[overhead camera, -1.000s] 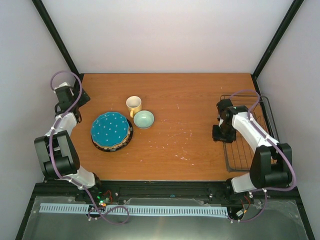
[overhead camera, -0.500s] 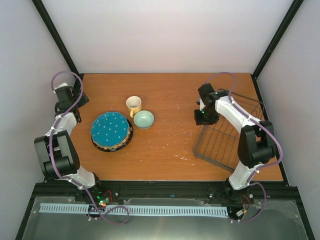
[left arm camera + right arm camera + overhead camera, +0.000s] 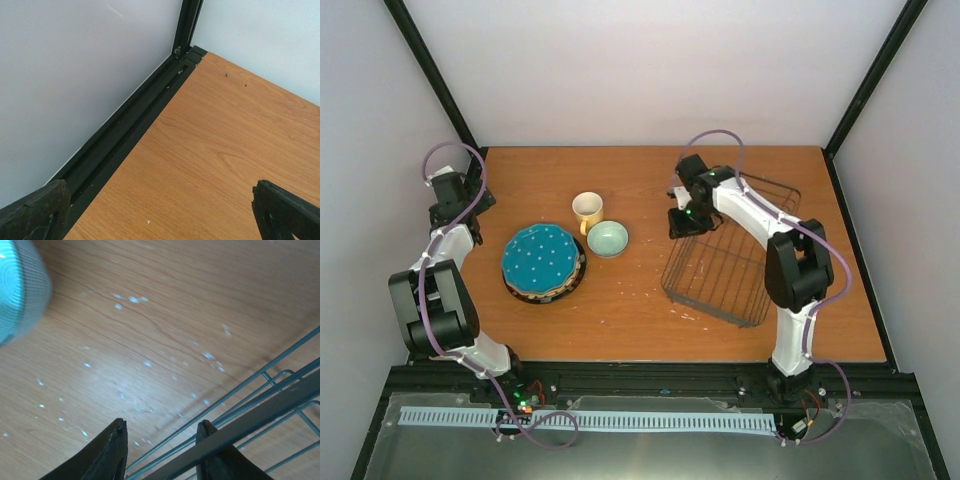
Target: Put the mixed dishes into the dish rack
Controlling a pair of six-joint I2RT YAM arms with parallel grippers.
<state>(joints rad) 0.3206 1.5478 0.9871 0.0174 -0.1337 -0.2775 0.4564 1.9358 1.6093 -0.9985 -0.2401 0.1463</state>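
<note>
The dish rack [image 3: 725, 265], dark wire, lies skewed on the right half of the table. My right gripper [image 3: 682, 222] is partly open at its far left corner. In the right wrist view the rack's wires [image 3: 260, 410] run between the fingers of that gripper [image 3: 162, 427], and the rim bar crosses the right one. A teal dotted plate [image 3: 542, 257] tops a stack at centre left. Behind it stand a pale yellow mug [image 3: 587, 210] and a pale green bowl [image 3: 608, 238], whose blurred edge [image 3: 20, 295] shows top left. My left gripper [image 3: 470, 198] is open by the back left corner, holding nothing [image 3: 160, 220].
A black frame rail [image 3: 125, 130] runs along the table's left edge against the white wall. White specks [image 3: 130, 300] dot the wood between the bowl and the rack. The arm bases sit at the near edge.
My right gripper has swept left and toward the back, dragging the dish rack from the right edge toward the middle and turning it. The left arm has stayed still.
</note>
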